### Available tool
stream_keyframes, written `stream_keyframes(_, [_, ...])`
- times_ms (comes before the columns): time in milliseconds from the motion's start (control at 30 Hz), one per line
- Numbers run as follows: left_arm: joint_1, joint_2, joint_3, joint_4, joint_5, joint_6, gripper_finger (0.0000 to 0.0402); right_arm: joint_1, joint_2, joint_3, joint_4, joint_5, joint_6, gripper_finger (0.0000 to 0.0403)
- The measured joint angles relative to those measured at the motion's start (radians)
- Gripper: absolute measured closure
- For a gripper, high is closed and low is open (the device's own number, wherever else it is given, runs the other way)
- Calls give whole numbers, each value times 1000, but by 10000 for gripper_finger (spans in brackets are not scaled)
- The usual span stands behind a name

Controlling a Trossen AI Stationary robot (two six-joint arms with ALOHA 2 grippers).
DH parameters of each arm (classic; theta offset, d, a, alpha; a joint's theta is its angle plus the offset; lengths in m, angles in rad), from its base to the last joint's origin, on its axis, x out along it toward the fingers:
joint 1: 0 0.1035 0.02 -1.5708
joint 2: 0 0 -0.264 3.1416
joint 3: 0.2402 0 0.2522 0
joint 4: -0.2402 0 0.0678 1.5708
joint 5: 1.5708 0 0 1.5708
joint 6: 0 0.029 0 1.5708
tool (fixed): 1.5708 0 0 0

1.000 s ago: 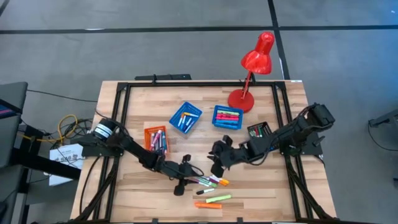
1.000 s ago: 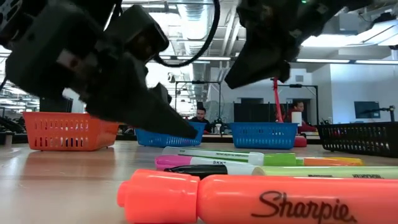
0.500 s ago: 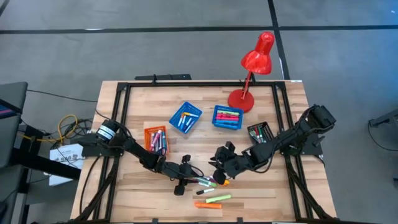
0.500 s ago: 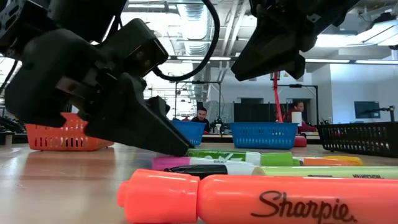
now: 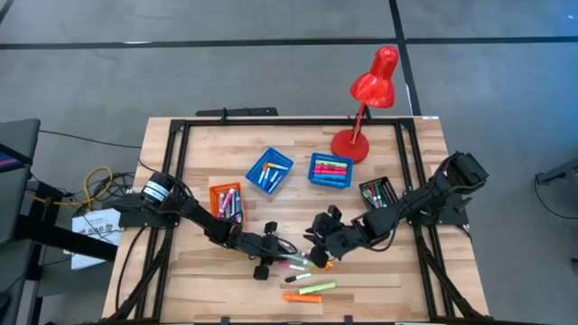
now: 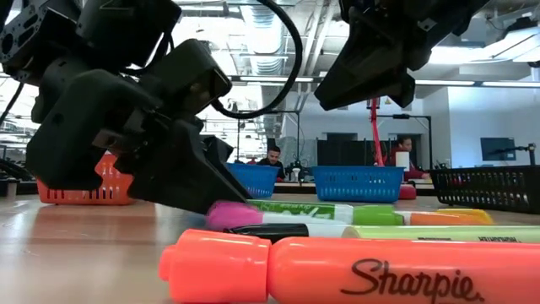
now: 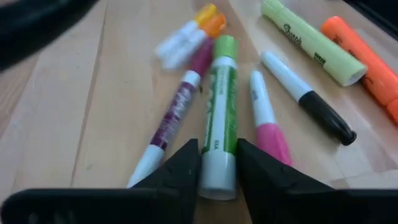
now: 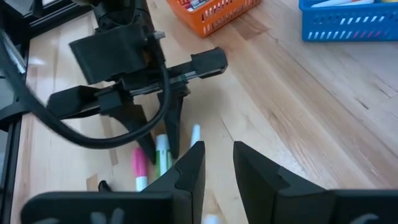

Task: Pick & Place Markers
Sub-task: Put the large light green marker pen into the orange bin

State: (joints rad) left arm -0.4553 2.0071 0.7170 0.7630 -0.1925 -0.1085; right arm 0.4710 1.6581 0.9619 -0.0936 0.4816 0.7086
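The green marker (image 7: 219,118) lies flat on the wooden table (image 5: 199,280) near its front edge, in a loose cluster of markers. The left gripper (image 7: 216,163) is down over its white-capped end, one dark finger on each side and both pressed against the barrel, so it is clamped on that marker. Just beside the green one lie a purple marker (image 7: 176,112) on one side and a pink marker (image 7: 266,121) on the other, with a black-capped white marker (image 7: 306,97) past the pink. Farther out are a yellow-green highlighter (image 7: 309,42), an orange highlighter (image 6: 354,268) nearest the table front, and an orange-tipped marker (image 7: 188,37).

The right gripper (image 8: 217,163) hangs above the same cluster, close to the left one, its two fingers parted with nothing between them.

Behind the arms stand an orange tray (image 5: 227,201), two blue trays (image 5: 269,171) and a black tray (image 5: 377,190), all holding markers. A red desk lamp (image 5: 366,99) stands at the back of the table.
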Motion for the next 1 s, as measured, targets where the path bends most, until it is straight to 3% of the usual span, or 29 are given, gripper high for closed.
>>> stream_keyframes(133, [0, -1, 0, -18, -2, 0, 315, 0, 0, 0, 1, 0, 0, 327])
stream_keyframes(600, [-6, -56, -1, -42, -16, -4, 320, 0, 0, 0, -3, -1, 0, 327])
stream_keyframes(700, [-18, -138, -1, -118, -52, -2, 319, 0, 0, 0, -3, -1, 0, 327])
stream_keyframes(1000, [-100, -566, -60, -676, -282, -157, 317, 0, 0, 0, -6, -1, 26, 327])
